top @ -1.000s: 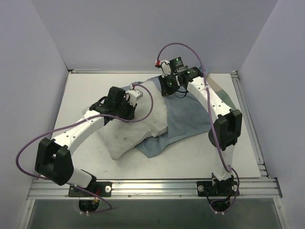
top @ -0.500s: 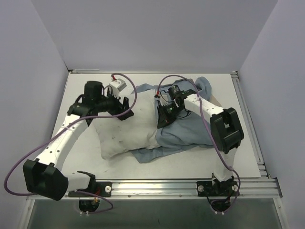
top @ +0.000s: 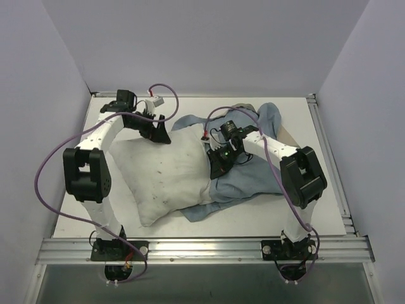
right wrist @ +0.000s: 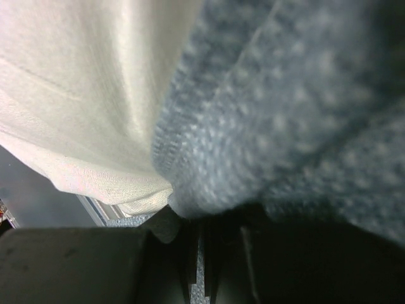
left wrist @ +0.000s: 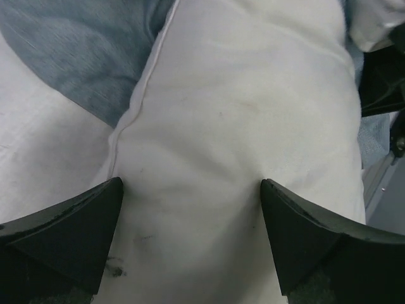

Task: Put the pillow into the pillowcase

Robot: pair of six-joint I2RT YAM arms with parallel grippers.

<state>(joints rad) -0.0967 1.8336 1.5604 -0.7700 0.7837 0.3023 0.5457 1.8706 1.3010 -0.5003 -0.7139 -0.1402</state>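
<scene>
A plump white rectangular pillow (top: 166,174), flecked with small dark specks, lies left of centre on the pale table (top: 278,218). Its right and near edges overlap the limp blue-grey cloth pillowcase (top: 253,180), which is bunched up to its right. The left gripper (top: 158,134) sits over the pillow's far left corner, jaws spread wide and grasping nothing. The right gripper (top: 218,170), at the pillow's right edge, is clenched on a fold of the pillowcase, hard against the white fabric.
</scene>
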